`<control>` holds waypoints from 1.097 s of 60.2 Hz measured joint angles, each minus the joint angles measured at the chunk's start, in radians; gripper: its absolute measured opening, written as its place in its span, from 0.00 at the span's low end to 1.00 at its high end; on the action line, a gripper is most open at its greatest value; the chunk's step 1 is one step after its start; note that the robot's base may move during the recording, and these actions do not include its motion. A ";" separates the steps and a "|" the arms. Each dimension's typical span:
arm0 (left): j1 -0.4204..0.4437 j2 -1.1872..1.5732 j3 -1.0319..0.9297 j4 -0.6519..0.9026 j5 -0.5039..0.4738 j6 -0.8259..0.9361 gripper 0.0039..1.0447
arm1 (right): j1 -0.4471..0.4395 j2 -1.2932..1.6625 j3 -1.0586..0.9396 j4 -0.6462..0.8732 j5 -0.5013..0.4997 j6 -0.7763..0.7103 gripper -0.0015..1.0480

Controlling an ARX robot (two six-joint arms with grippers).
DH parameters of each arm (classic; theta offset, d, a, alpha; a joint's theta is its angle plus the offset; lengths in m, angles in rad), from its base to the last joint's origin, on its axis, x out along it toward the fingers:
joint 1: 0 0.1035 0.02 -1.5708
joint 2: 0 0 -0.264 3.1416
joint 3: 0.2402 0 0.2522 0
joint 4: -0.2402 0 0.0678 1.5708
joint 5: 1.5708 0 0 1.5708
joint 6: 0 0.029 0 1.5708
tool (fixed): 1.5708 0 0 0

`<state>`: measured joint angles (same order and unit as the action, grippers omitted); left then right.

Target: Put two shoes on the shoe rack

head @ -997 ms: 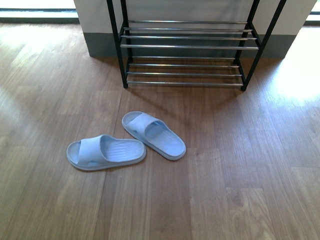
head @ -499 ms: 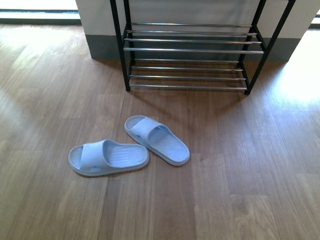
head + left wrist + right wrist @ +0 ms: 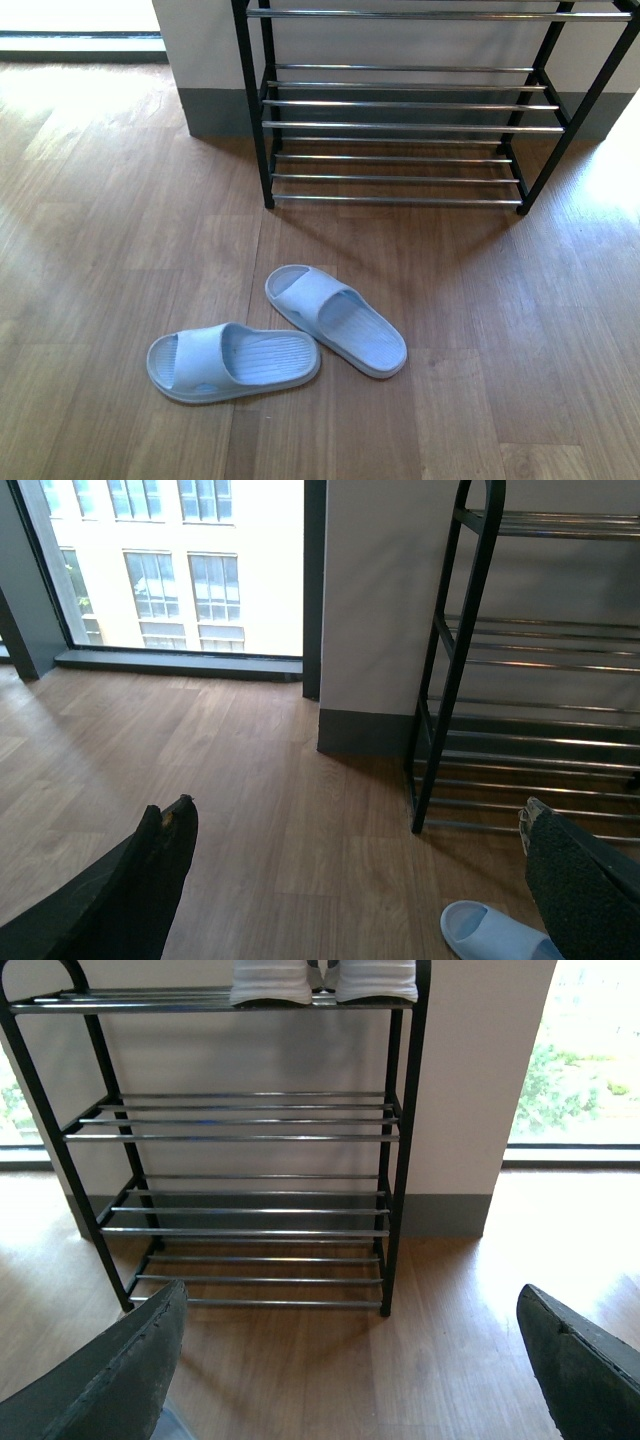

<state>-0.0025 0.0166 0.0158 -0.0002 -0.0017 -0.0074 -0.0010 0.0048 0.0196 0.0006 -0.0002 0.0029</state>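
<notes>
Approach phase. Shoe rack (image 3: 410, 127) and pale blue slides (image 3: 233, 361) lower and larger in front view than a second ago, hence judged closer. Pair flat on floor (image 3: 500, 380), just beside each other, in front of rack and apart from it, not yet grasped. Left tool (image 3: 355, 810) and right tool (image 3: 350, 1295): both spread wide, empty, touching nothing.
</notes>
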 joint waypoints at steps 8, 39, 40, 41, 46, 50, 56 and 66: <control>0.000 0.000 0.000 0.000 0.001 0.000 0.91 | 0.002 0.134 0.006 0.068 -0.148 -0.063 0.91; 0.000 0.000 0.000 0.000 0.001 0.000 0.91 | 0.304 1.966 0.525 1.017 -0.070 -0.095 0.91; 0.000 0.000 0.000 0.000 0.001 0.000 0.91 | 0.307 2.011 0.552 1.019 -0.071 -0.099 0.91; 0.000 0.000 0.000 0.000 0.001 0.000 0.91 | 0.310 2.055 0.578 1.021 -0.071 -0.103 0.91; 0.000 0.000 0.000 0.000 0.001 0.000 0.91 | 0.329 2.290 0.737 1.013 -0.074 -0.133 0.91; 0.000 0.000 0.000 0.000 0.001 0.000 0.91 | 0.348 2.453 0.870 0.989 -0.079 -0.161 0.91; 0.000 0.000 0.000 0.000 0.001 0.000 0.91 | 0.368 2.636 1.048 0.938 -0.083 -0.195 0.91; 0.000 0.000 0.000 0.000 0.001 0.000 0.91 | 0.381 2.809 1.240 0.871 -0.077 -0.218 0.91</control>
<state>-0.0025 0.0166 0.0158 -0.0002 -0.0006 -0.0071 0.3801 2.8136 1.2598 0.8719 -0.0772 -0.2150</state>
